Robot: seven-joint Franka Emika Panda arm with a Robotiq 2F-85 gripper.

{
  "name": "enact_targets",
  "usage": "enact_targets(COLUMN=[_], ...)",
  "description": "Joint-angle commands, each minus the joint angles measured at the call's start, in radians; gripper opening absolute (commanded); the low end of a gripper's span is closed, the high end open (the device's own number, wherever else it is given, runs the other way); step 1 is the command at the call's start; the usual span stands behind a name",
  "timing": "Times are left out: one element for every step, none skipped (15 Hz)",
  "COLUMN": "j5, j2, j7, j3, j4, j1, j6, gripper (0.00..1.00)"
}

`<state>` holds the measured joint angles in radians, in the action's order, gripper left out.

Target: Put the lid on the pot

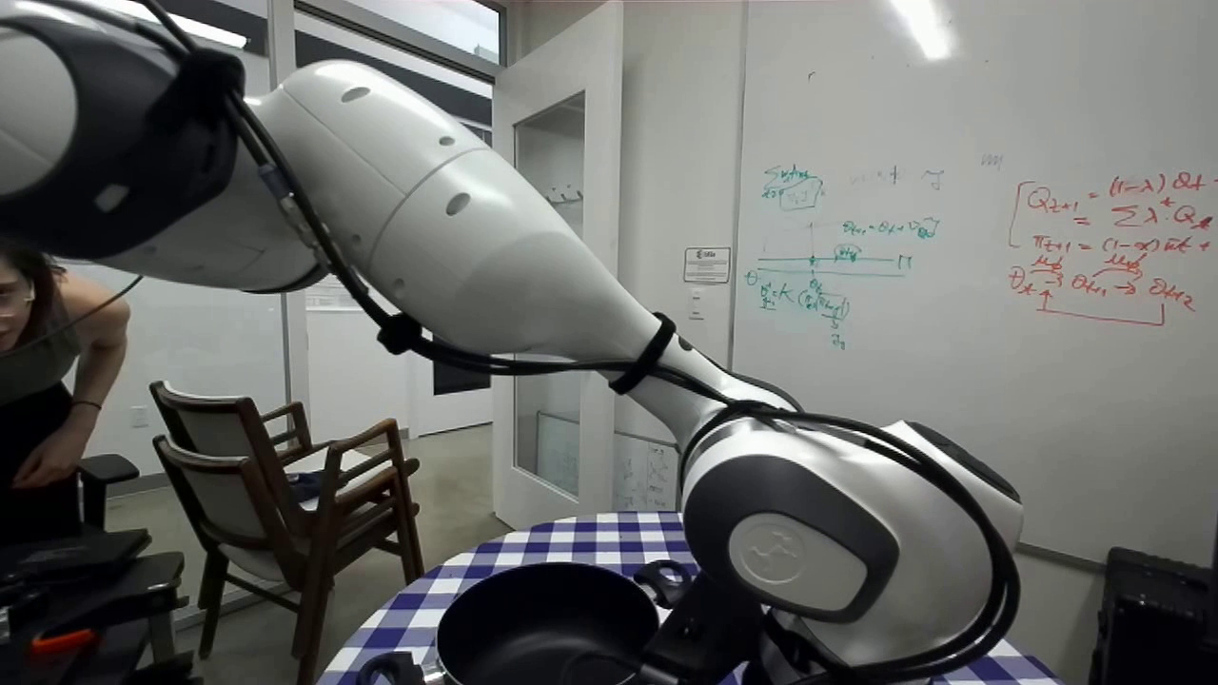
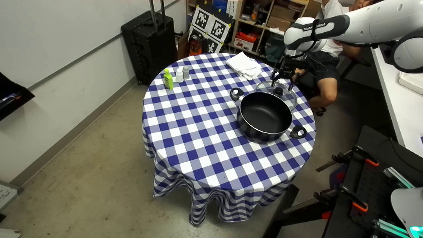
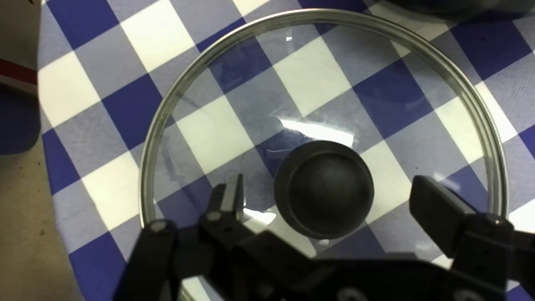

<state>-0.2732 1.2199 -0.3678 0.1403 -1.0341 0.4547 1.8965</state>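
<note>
While the lid [image 2: 287, 96] rests at one o'clock from the pot [image 2: 264, 114] in an exterior view, I have the gripper [image 3: 328, 188] spread wide and empty, fingers [image 3: 436, 209] at wrist-view nine and three o'clock of the knob [image 3: 324, 190], so alignment looks done, leaving grasp, transfer and seating.

One pot [image 2: 265, 115], one lid [image 3: 324, 188], one green bottle [image 2: 168, 80]

white glare streaks the lid [image 3: 324, 167] and whiteboard [image 1: 971, 362].
</note>
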Motion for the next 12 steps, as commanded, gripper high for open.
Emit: enact_targets(j5=[-0.006, -0.006, -0.005, -0.004, -0.004, -0.004, -0.004, -0.004, -0.004, -0.004, -0.003, -0.003], j2=[0.043, 0.048, 0.055, 0.061, 0.067, 0.074, 0.081, 0.089, 0.097, 0.103, 0.111, 0.118], j7=[0.006, 0.005, 0.003, 0.003, 0.004, 0.004, 0.005, 0.004, 0.004, 0.004, 0.003, 0.003], j3=[-0.002, -0.002, -0.002, -0.003, -0.004, -0.005, -0.007, -0.008, -0.009, -0.010, -0.011, -0.011], j4=[0.090, 0.101, 0.110, 0.119, 0.128, 0.139, 0.149, 0.161, 0.171, 0.181, 0.193, 0.202], j1=[0.010, 0.011, 0.011, 0.011, 0.012, 0.013, 0.014, 0.015, 0.016, 0.016, 0.017, 0.017], j6=[-0.060, -0.068, -0.077, -0.086, -0.094, -0.103, -0.112, -0.120, -0.127, -0.132, -0.139, -0.144], gripper=[1.00, 1.00, 1.00, 1.00, 1.00, 1.00, 1.00, 0.75, 0.74, 0.67, 0.60, 0.53])
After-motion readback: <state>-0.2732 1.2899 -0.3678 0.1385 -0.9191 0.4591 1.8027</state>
